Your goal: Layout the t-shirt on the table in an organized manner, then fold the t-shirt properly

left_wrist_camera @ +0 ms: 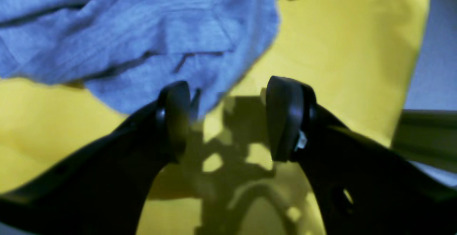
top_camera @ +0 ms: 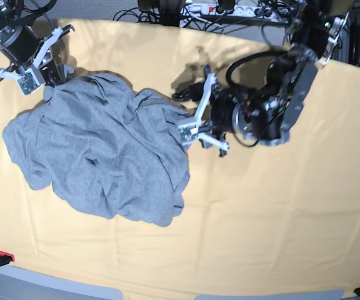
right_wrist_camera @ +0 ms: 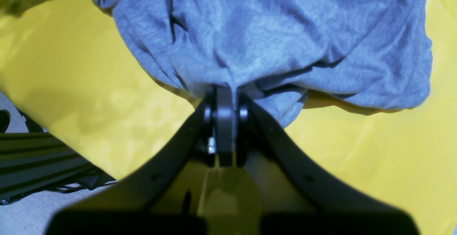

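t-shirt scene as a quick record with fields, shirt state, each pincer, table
t-shirt: grey, crumpled in a heap, not laid flat, lettering not visible
table: covered in yellow cloth, shirt lies on the base view's left half
right pincer: shut on an edge of the t-shirt
left pincer: open, nothing between the jaws, at the shirt's edge
fold: not yet begun

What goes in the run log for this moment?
t-shirt: crumpled | right end effector: shut on t-shirt | left end effector: open, at shirt edge | table
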`<state>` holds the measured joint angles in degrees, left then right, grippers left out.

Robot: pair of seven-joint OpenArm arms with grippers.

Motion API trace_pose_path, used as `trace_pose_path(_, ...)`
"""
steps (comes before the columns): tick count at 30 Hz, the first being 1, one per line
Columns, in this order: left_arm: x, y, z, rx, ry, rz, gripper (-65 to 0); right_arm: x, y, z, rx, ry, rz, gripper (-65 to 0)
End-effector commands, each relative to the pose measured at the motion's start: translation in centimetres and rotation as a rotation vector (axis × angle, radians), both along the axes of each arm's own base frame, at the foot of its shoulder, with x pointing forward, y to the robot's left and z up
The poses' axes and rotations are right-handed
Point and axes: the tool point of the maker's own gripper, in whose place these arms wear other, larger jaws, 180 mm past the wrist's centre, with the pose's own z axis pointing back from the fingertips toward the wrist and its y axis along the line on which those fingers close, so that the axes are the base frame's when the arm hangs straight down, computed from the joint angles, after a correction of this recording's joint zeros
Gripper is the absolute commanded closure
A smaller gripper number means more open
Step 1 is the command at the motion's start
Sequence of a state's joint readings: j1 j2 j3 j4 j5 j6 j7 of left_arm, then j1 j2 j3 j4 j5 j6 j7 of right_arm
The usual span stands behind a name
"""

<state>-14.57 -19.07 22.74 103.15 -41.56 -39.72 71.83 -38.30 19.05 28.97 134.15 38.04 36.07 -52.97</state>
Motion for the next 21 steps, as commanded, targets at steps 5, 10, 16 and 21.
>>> trace_pose_path(5,1.7,-1.8,-0.2,-0.038,0.039,0.0,-31.8,0.2,0.3,0.8,0.007,-0.03,0.015,0.0)
trace_pose_path(10,1.8,-1.7,-1.0,-0.022,0.062,0.01,0.0,0.3,0.3,0.8,0.007,-0.031,0.015,0.0)
trace_pose_path(16,0.8,-1.5,-0.5,0.011,0.077,-0.031,0.0,0.4,0.4,1.0,0.012,-0.04,0.017,0.0)
trace_pose_path(21,0.5,-0.4,2.5,-0.02,0.013,-0.057,0.0,0.4,0.4,1.0,0.016,-0.041,0.018,0.0)
